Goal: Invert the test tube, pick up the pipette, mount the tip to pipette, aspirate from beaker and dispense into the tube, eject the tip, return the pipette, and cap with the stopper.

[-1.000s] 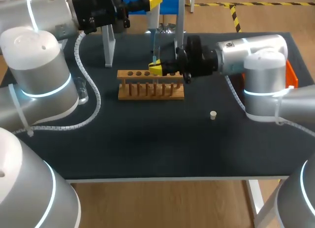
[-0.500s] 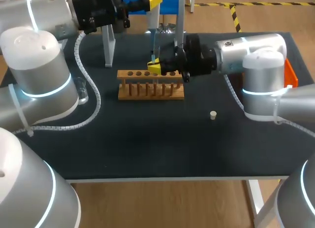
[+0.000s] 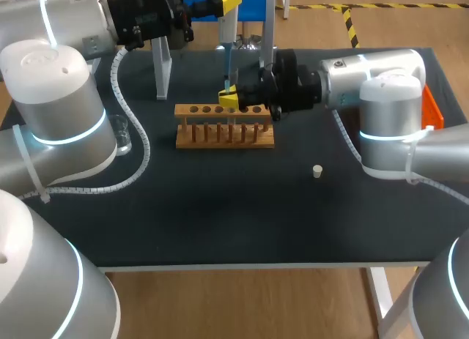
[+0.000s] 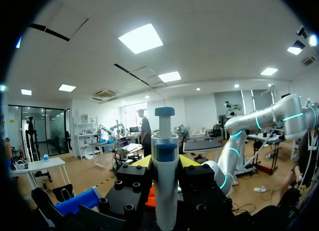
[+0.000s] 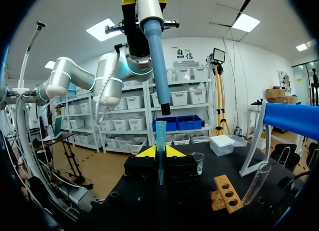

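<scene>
My left gripper [image 3: 220,4] hangs above the back of the table, shut on the blue and white pipette [image 3: 226,57], which points down. The left wrist view shows the pipette [image 4: 165,191] upright between that gripper's [image 4: 165,163] yellow tips. My right gripper [image 3: 230,99] is over the wooden rack [image 3: 223,127], shut on a clear pipette tip [image 5: 160,141] held upright. The pipette's blue shaft [image 5: 155,56] ends just above the tip's open mouth, a little to one side. A test tube [image 5: 255,183] leans in the rack [image 5: 227,191]. The stopper [image 3: 317,170] lies on the mat to the right.
A glass beaker [image 3: 121,134] stands at the left, beside my left forearm; it shows ahead of the right gripper as the beaker [image 5: 197,161]. A white and blue pipette stand [image 3: 163,68] rises behind the rack. An orange box [image 3: 434,110] sits at the right edge.
My right gripper has carried the tip slightly left, closer under the pipette's end. The left arm and pipette have stayed put.
</scene>
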Available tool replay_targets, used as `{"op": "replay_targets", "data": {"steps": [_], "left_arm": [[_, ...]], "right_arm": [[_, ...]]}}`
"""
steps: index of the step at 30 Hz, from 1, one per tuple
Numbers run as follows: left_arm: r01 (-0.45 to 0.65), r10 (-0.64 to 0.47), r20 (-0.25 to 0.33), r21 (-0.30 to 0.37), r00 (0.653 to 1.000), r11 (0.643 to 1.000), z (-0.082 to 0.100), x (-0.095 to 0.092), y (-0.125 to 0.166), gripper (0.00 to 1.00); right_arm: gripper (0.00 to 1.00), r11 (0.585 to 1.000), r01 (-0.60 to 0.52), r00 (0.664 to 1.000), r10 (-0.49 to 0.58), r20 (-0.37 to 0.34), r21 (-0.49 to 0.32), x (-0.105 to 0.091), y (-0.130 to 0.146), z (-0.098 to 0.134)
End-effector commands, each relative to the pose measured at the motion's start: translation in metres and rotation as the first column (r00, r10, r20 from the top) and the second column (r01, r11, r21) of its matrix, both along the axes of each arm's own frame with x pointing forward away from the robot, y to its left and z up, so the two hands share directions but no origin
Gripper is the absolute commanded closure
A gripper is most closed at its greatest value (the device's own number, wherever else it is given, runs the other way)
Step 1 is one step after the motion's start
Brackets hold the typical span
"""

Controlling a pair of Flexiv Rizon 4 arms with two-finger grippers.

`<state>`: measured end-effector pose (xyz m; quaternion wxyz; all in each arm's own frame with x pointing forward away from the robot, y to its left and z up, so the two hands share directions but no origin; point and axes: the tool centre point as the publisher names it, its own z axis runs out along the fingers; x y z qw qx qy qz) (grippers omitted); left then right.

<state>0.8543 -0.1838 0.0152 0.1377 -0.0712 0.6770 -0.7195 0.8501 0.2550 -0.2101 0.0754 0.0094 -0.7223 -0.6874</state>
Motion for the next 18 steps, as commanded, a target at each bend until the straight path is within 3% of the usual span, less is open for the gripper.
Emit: {"op": "replay_targets", "data": {"steps": [1, 18], "left_arm": [[0.001, -0.001, 0.001, -0.002, 1.000, 1.000, -0.0002, -0.0001, 0.0004, 1.00], [0.001, -0.001, 0.001, -0.002, 1.000, 1.000, -0.0002, -0.0001, 0.0004, 1.00]], "right_arm": [[1.00, 1.000, 0.000, 1.000, 0.000, 0.001, 0.000, 0.0013, 0.0003, 0.0005], [1.00, 1.000, 0.001, 1.000, -0.001, 0.007, 0.002, 0.0037, 0.0017, 0.0031]]}}
